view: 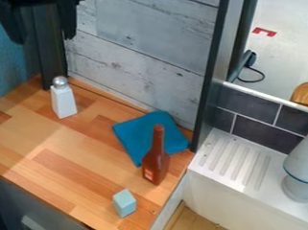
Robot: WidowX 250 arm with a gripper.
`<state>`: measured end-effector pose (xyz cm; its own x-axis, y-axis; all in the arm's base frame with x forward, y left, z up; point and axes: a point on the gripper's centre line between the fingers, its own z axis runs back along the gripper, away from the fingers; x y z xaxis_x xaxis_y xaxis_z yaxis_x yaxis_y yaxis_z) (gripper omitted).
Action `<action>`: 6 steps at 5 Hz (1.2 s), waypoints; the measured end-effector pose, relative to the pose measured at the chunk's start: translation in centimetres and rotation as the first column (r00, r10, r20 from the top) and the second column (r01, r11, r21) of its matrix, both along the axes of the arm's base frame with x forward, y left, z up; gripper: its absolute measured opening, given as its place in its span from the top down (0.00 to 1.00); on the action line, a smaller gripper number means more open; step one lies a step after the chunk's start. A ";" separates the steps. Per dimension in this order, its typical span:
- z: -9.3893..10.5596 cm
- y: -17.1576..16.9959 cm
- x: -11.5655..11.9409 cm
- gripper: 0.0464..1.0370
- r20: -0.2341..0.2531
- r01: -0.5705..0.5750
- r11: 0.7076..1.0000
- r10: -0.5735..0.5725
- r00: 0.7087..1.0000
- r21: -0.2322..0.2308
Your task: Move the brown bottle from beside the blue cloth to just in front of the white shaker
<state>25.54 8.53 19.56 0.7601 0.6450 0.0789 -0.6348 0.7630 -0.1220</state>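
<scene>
"White shaker (64, 102): where does it stand?"

"Upright in the upper left of the frame, on the wooden countertop (49, 153), the largest thing here, cut off at the left and bottom edges. The grey plank wall (147, 35) runs behind, cropped by the top edge."

"And at the right?"

"A white ribbed draining board (235, 163), running out of the frame. A pale grey rounded object (302, 166) stands on it, cut off by the right edge; I can't tell what it is."

"The gripper (44, 39)?"

"Upper left corner, above and near the shaker, its upper part cropped by the top edge. Its two fingers hang spread well apart, with nothing between them in its grip; a dark post (49, 59) stands behind."

"Smaller things?"

"Near the centre lies a teal cloth (135, 135), partly hidden by the upright reddish-brown bottle (156, 158) in front. The shaker, smaller than the bottle, shows a silver top. Smallest is the pale blue block (124, 203), low in the frame, just left of centre."
</scene>
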 end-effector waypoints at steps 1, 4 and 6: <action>-0.8 -0.1 0.1 0.04 -0.030 0.000 1.000 -0.001 1.000 -0.009; -3.0 -9.5 7.0 0.04 -0.197 0.362 0.920 -0.331 0.923 0.149; -5.9 -10.6 6.0 0.04 -0.249 0.431 0.887 -0.385 0.889 0.166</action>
<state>31.54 -2.09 13.62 0.9657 0.2596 -0.0065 -0.2549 0.9522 0.1684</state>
